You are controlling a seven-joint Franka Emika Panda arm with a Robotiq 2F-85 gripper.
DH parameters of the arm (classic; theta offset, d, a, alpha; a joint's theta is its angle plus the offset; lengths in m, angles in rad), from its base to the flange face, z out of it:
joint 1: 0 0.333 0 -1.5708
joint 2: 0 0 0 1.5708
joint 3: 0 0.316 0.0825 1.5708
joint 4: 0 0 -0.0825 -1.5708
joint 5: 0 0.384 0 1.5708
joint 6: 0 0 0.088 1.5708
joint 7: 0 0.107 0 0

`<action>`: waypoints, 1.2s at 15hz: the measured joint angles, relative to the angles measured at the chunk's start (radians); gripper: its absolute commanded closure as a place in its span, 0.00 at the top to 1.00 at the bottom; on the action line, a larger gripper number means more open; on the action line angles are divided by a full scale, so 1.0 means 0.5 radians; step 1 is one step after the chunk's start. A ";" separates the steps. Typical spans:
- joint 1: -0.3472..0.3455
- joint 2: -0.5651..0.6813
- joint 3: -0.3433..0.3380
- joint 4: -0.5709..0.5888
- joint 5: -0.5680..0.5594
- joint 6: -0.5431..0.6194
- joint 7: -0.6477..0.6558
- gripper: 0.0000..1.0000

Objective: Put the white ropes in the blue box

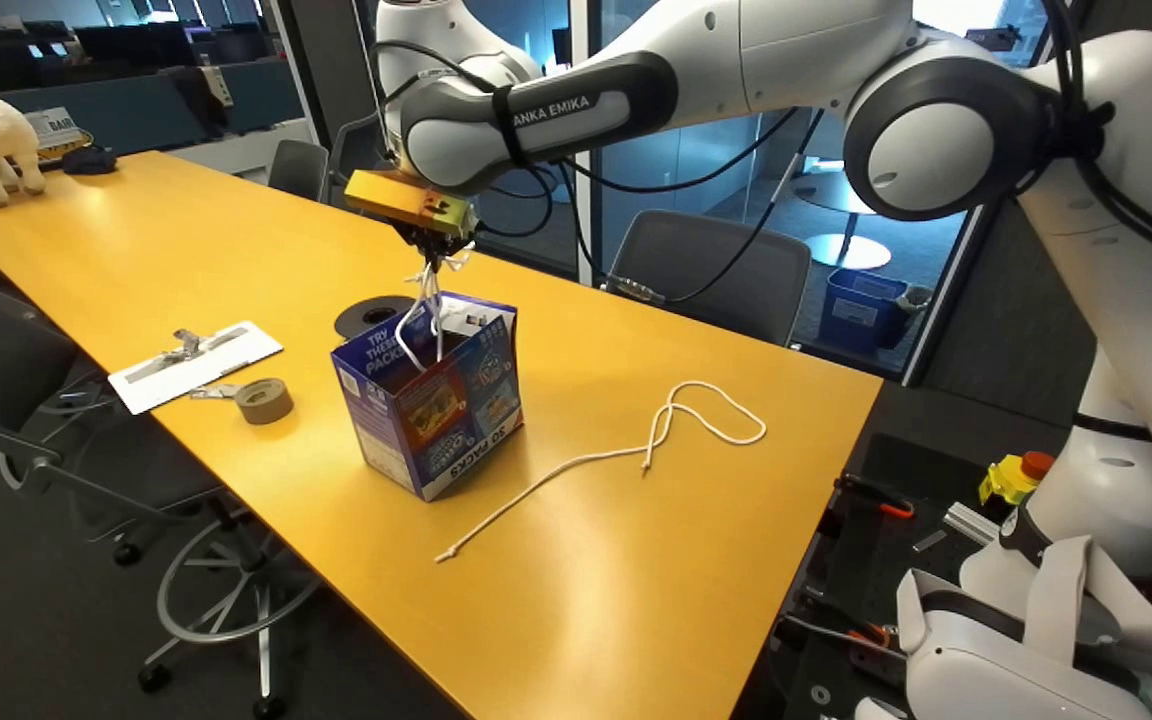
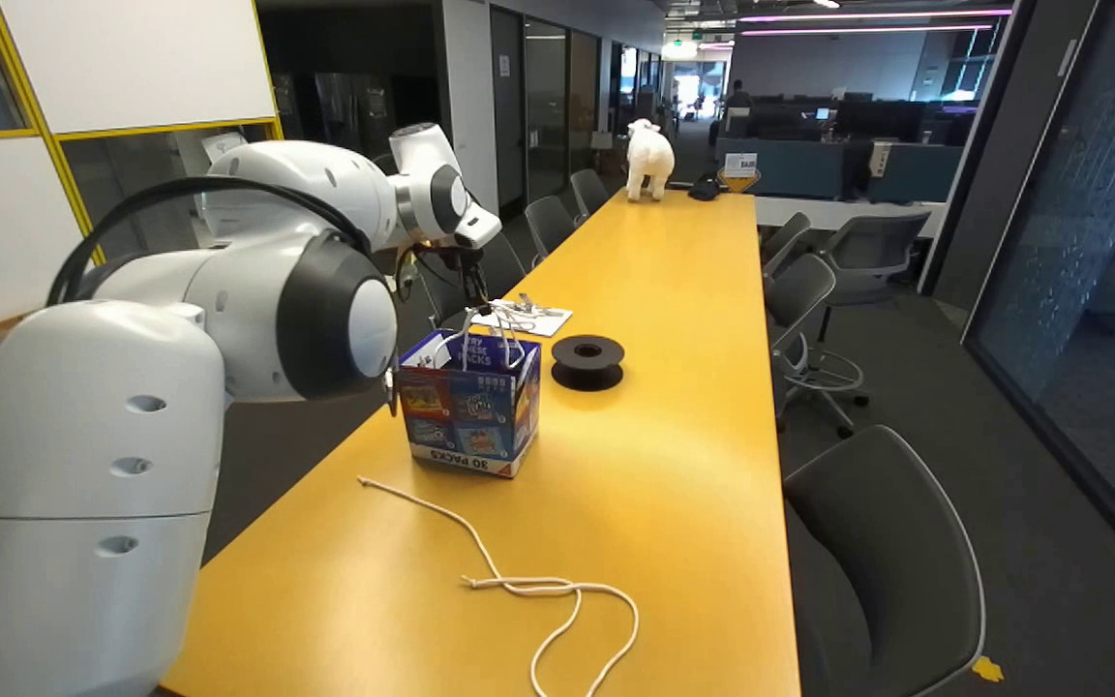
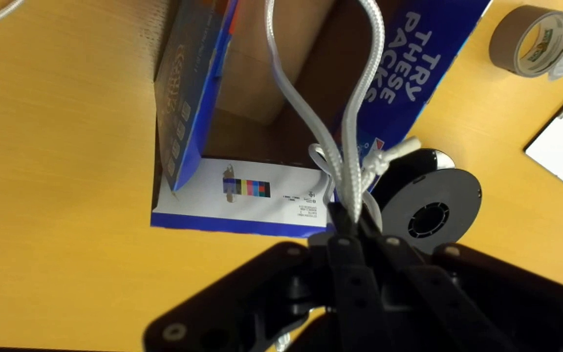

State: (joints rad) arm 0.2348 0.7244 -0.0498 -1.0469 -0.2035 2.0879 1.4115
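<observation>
Well, you have a long orange-yellow surface (image 1: pixel 626 580) running through the scene, and your white jointed robot arm (image 1: pixel 786 50) reaches over it. At the far end stands a fluffy white four-legged plush animal (image 2: pixel 650 160). On the same surface you see the dark blue cardboard box (image 1: pixel 433 415), its top open, orange-red pictures printed on its sides. A flat, rectangular white clipboard (image 1: pixel 191 375) lies at the edge of the surface. Above the box, close to its rim, is your black two-fingered claw (image 3: pixel 355 219), its fingers pressed together. A round black plastic spool (image 2: pixel 587 366) sits just beside the box, and a brown roll of tape (image 1: pixel 263 402) rests near the clipboard. Thinnest of all, a bunched, limp white rope (image 3: pixel 352 176) is pinched in your claw, knotted near the grip, its loops hanging down inside the box's open top; a long, limp white rope (image 1: pixel 606 456) lies on the surface outside the box, apart from it, one stretch nearly straight and the rest curled into a loop.
</observation>
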 measured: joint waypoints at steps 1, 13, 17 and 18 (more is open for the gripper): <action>0.001 0.028 0.001 0.043 0.014 -0.031 0.001 0.01; -0.021 0.295 0.107 0.292 0.242 -0.208 -0.108 0.51; -0.070 0.320 0.129 0.312 0.256 -0.266 -0.255 0.82; -0.082 0.318 0.128 0.313 0.256 -0.291 -0.281 0.89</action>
State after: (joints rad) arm 0.1940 0.8832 0.0143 -0.8904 -0.0757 1.9426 1.2711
